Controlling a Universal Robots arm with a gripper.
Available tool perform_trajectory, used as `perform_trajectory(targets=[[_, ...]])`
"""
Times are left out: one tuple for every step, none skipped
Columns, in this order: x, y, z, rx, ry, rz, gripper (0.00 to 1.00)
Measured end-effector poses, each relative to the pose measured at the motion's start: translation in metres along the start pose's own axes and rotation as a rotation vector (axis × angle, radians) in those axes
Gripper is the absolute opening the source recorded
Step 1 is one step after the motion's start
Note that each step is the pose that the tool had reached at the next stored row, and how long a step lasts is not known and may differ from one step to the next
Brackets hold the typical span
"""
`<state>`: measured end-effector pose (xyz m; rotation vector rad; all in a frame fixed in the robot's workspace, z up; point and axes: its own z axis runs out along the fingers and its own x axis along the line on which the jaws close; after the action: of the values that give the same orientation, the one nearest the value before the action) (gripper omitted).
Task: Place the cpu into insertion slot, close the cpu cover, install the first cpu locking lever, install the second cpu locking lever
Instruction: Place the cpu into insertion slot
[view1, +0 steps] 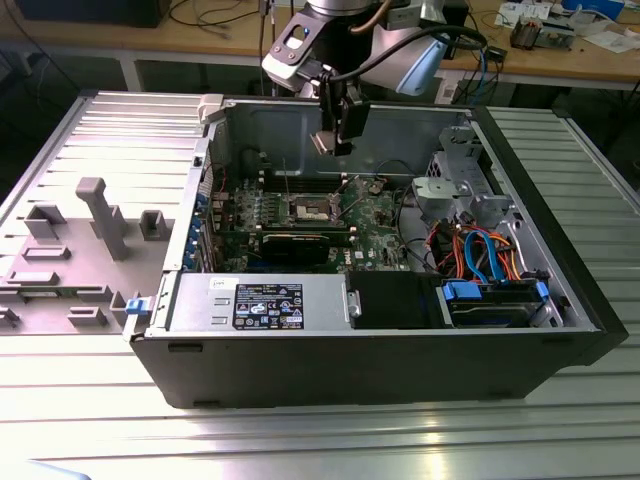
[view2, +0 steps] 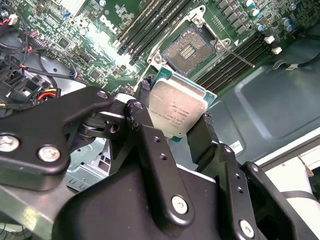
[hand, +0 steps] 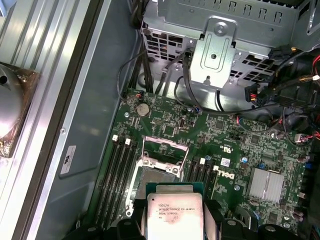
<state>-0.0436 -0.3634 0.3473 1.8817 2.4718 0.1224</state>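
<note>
Ribbed tabletop (view1: 300, 440) is taken up by an open computer case (view1: 400, 370), inside which the cpu (view2: 177, 112), lettered on its silvery top, is held pinched at its edges by the gripper (view1: 333, 141), clear above the uncovered insertion slot (view2: 187, 50) flanked by memory slots (view2: 142, 27), cables (view1: 480, 250) crowded at the exterior view's right.

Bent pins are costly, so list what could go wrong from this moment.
1. The gripper pinches the cpu by two opposite edges only, in the air above the board; it might slip or twist.
2. The insertion slot lies open with its pin field bare, so a skewed landing could bend pins.
3. A thin locking lever juts out beside the slot and might catch the gripper on the way down.
</note>
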Motion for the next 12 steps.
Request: perform_trajectory(targets=[[0.0,0.0,0.0,0.0,-0.0002,0.002,0.54],[0.0,0.0,0.0,0.0,-0.0002,0.002,0.54],[0.0,0.0,0.0,0.0,-0.0002,0.002,0.54],[0.0,0.0,0.0,0.0,-0.0002,0.002,0.54],[0.0,0.0,0.0,-0.0001,-0.0002,0.002,0.54],[0.0,0.0,0.0,-0.0001,-0.0002,0.002,0.54],[0.0,0.0,0.0,-0.0001,-0.0003,0.003,0.54],[0.0,0.0,0.0,-0.0001,-0.0002,0.003,0.54],[0.0,0.0,0.0,-0.0001,-0.0003,0.003,0.54],[0.0,0.0,0.0,-0.0001,-0.0003,0.004,0.54],[0.0,0.0,0.0,-0.0001,-0.0004,0.005,0.54],[0.0,0.0,0.0,-0.0001,-0.0006,0.006,0.54]])
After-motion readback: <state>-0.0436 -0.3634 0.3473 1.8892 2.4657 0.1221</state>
